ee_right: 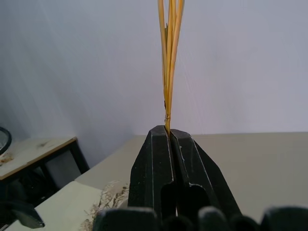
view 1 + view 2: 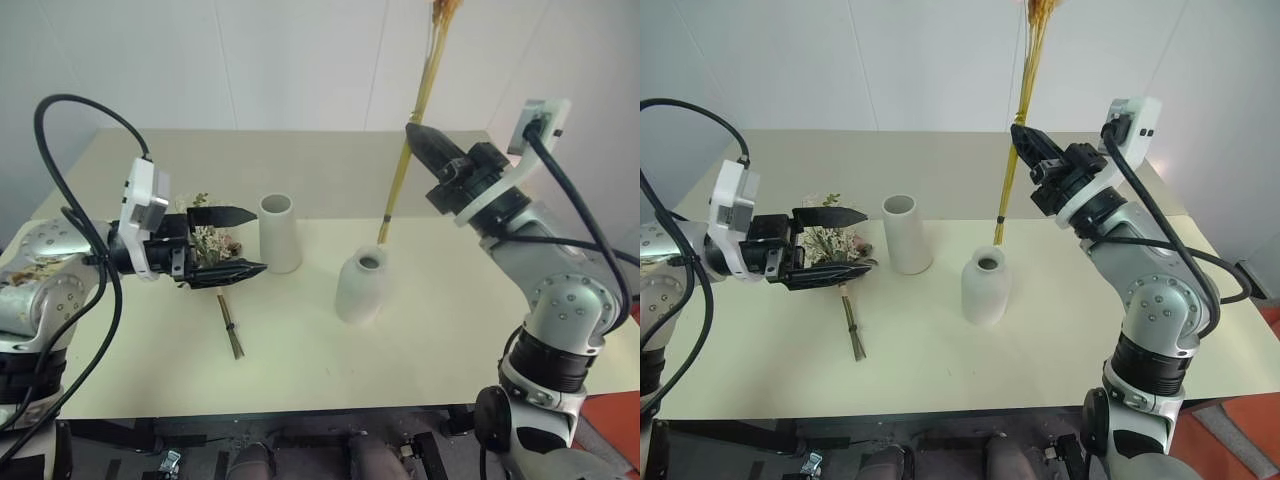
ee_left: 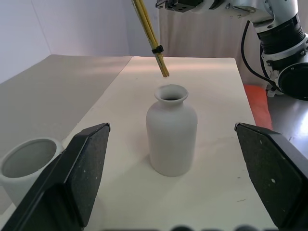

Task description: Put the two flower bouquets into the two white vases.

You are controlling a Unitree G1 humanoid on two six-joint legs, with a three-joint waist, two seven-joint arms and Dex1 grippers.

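My right gripper [image 2: 418, 135] is shut on the yellow stems of the slim golden plume [image 2: 423, 90], held upright. The plume's lower end [image 2: 384, 235] hangs just behind and above the mouth of the shorter bottle-shaped white vase [image 2: 361, 285]. The taller cone vase [image 2: 279, 232] stands to that vase's left. The bushy cream-pink bouquet [image 2: 208, 240] lies on the table with its dark stems [image 2: 231, 328] pointing toward me. My left gripper [image 2: 245, 242] hovers over this bouquet, open and empty, pointing toward the vases. In the left wrist view, the short vase [image 3: 171, 130] stands ahead between the fingers [image 3: 82, 168].
The beige table [image 2: 450, 340] has bare room at the front and on the right. A white wall runs behind its far edge. In the right wrist view a small side table [image 1: 33, 149] stands beyond the table.
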